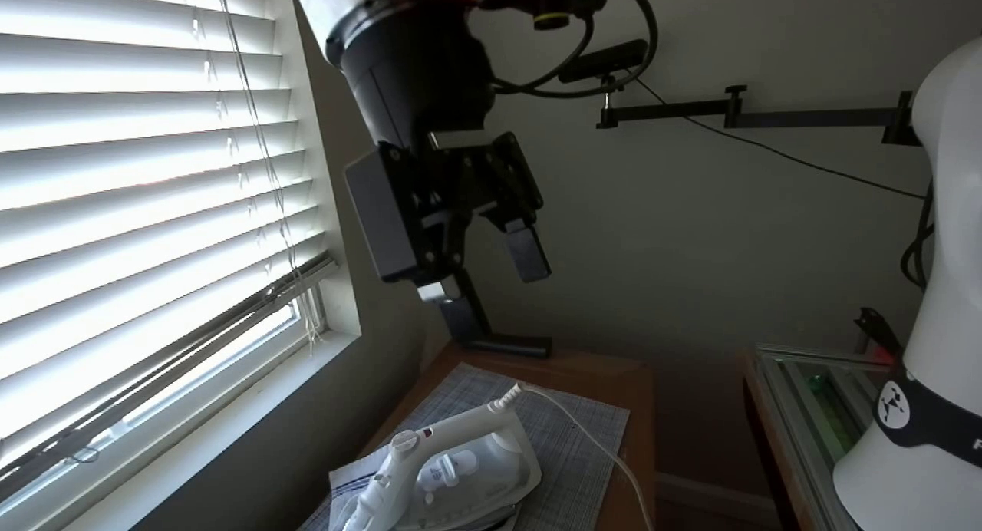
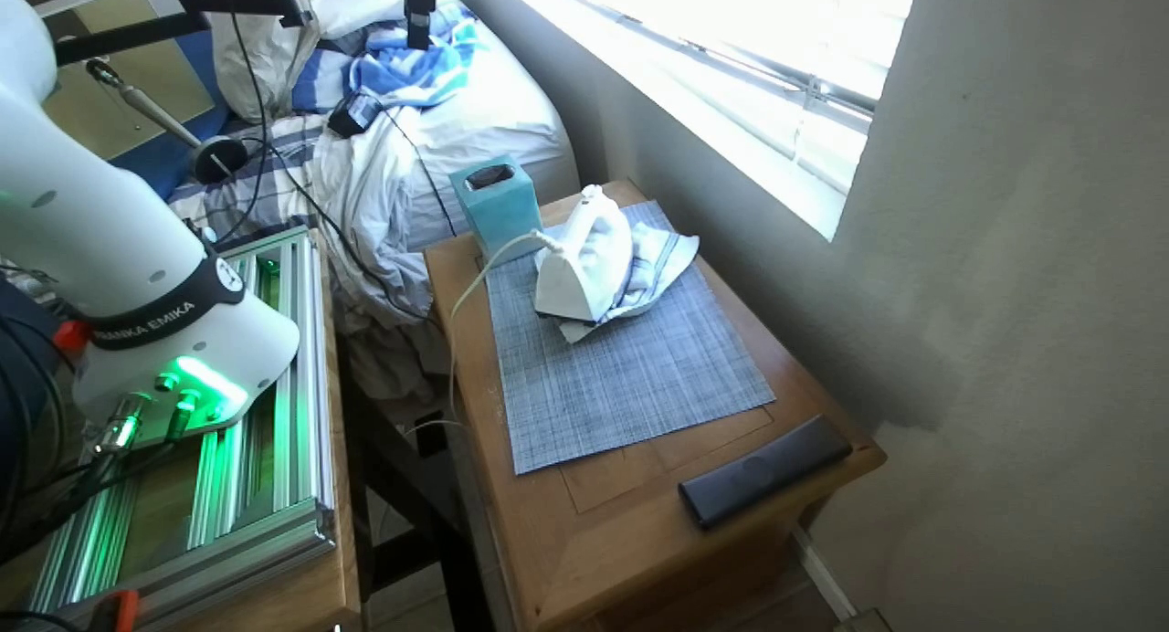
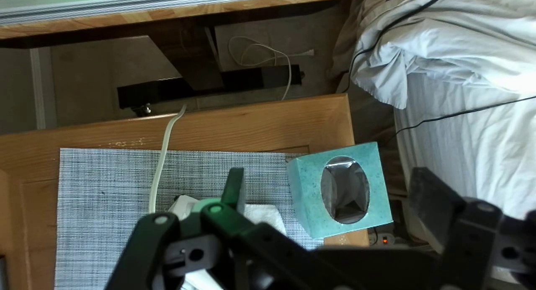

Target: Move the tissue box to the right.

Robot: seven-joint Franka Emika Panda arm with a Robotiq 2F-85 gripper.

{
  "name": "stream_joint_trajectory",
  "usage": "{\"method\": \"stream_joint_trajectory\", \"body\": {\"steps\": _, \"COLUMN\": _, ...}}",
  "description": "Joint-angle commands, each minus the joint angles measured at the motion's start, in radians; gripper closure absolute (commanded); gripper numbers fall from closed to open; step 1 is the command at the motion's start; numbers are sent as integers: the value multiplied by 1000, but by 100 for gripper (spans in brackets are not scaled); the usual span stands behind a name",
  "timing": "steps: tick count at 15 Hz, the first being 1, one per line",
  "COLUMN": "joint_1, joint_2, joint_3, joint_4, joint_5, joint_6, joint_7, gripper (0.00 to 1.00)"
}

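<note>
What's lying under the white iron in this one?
In an exterior view, a blue-and-white cloth pokes out from beneath the iron, with a gray woven placemat below it on the wooden table. The iron covers the rest, so what lies there can't be seen.

I am looking into a home, by all signs a bedroom. In an exterior view I am seeing a bed (image 2: 525,130) near the wall (image 2: 1014,212), white sheets (image 2: 361,194) and a blue-and-white blanket (image 2: 402,77) lying rumpled over it. Slatted blinds (image 1: 146,178) are covering most of a window (image 1: 213,368). On a wooden table (image 2: 621,559) near the bed, a clothes iron (image 2: 598,258) is resting on a cloth (image 2: 662,258), its pale cord (image 3: 162,158) trailing away, and a woven mat (image 2: 630,395) is lying underneath.
</note>
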Motion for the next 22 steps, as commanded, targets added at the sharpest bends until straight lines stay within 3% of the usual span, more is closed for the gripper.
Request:
{"method": "stream_joint_trajectory", "body": {"steps": 1, "joint_1": 8, "joint_2": 101, "joint_3": -15, "joint_4": -2, "joint_5": 42, "joint_6": 42, "joint_7": -29, "gripper": 0}}
{"method": "stream_joint_trajectory", "body": {"steps": 10, "joint_1": 22, "joint_2": 449, "joint_3": -18, "joint_4": -26, "joint_5": 150, "joint_6": 343, "joint_7": 5, "gripper": 0}}
{"method": "stream_joint_trajectory", "body": {"steps": 14, "joint_1": 22, "joint_2": 460, "joint_3": -22, "joint_4": -36, "joint_5": 119, "joint_6": 336, "joint_7": -17, "gripper": 0}}
{"method": "stream_joint_trajectory", "body": {"steps": 22, "joint_1": 56, "joint_2": 497, "joint_3": 3, "joint_4": -52, "joint_5": 36, "joint_6": 480, "joint_7": -202, "gripper": 0}}
